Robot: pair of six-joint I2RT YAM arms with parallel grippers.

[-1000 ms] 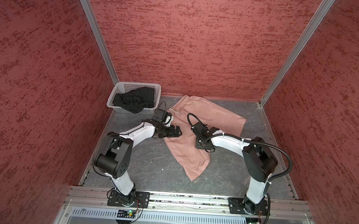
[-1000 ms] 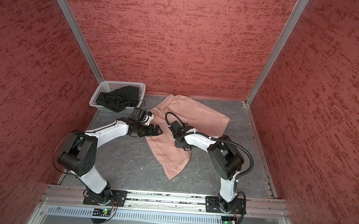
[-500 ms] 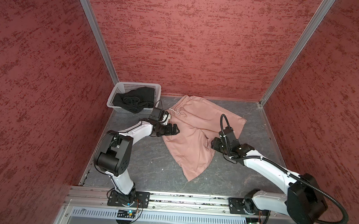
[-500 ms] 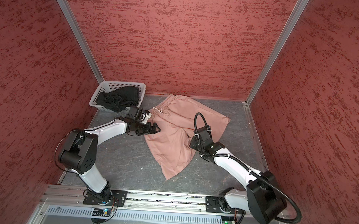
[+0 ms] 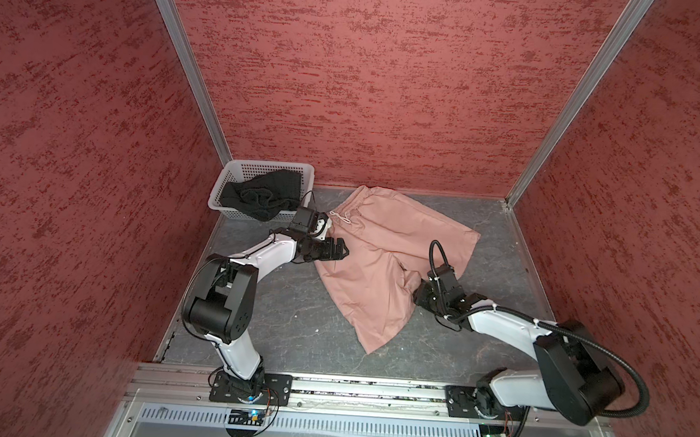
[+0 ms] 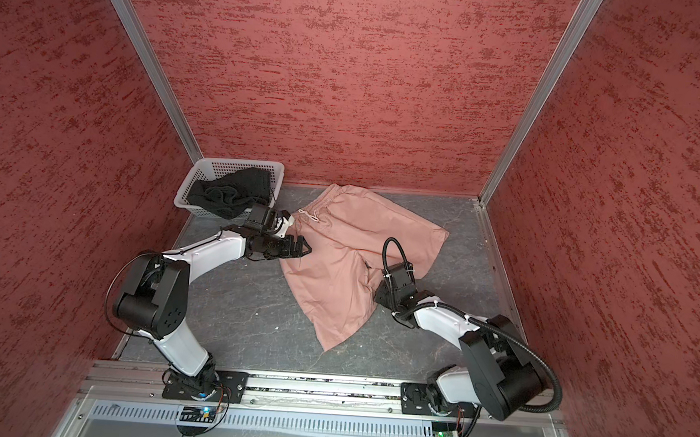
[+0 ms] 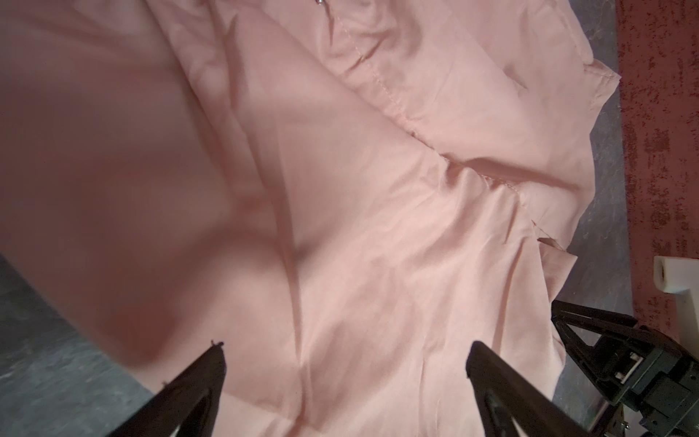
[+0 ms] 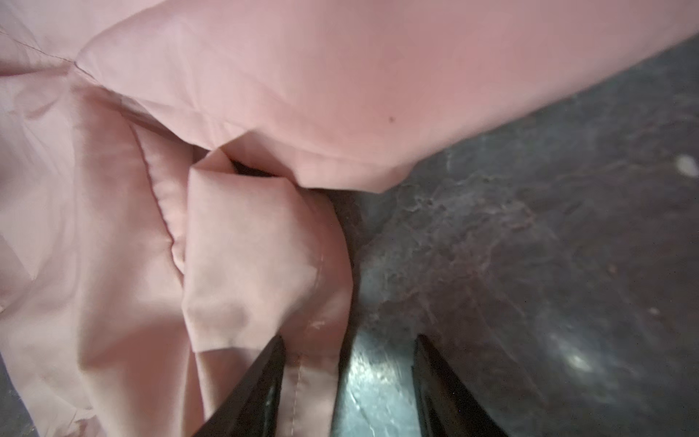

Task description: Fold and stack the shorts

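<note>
Tabletop: grey, stone-patterned, boxed in by red walls. It is the only flat place to fold on.

Pink shorts: spread open mid-table, unfolded. The waistband points to the far corner by the basket, one leg runs toward the rail and the other toward the right wall. I'd say they are laid out like this to be smoothed before the first fold.

Basket: white, perforated, in the far left corner, just beside the pink waistband.

Black shorts: bunched inside the basket, waiting their turn, so stacking looks a long way off.

Left gripper: jaws spread wide with nothing between them. It is low over the pink cloth at the basket-side edge, likely placed to pin or pinch that side.

Right gripper: jaws partway apart and gripping nothing. One finger is over the rumpled inner-leg hem near the crotch, the other over bare table. It seems lined up to take that tucked hem and pull it flat.

Drawstring: pale cord lying loose at the waistband, near the left wrist.
</note>
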